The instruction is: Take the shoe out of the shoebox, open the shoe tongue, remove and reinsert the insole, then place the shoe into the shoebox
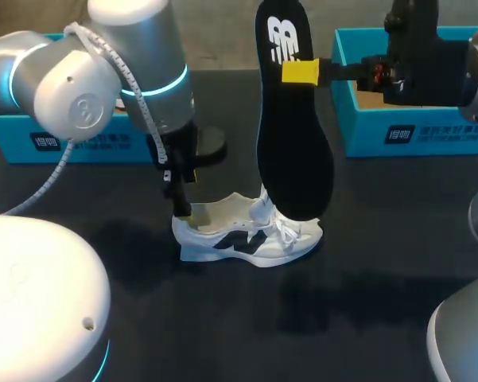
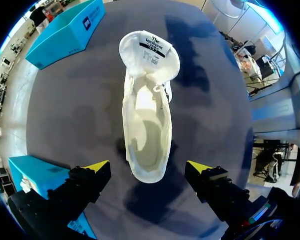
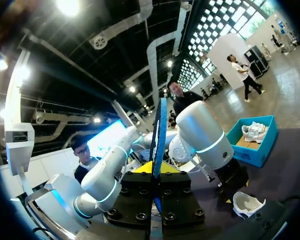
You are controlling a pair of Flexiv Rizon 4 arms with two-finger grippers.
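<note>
insole is clamped near its heel end in the right gripper, toe end hung just over the shoe, judged ready for reinsertion. shoe is stood on the table, tongue folded open. left gripper is spread astride the heel, untouching. laces lie near the entry path. blue shoebox is set well behind.

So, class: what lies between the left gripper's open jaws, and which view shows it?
The heel end of the white shoe lies there, with bare dark table on either side of it; the left wrist view shows this.
</note>
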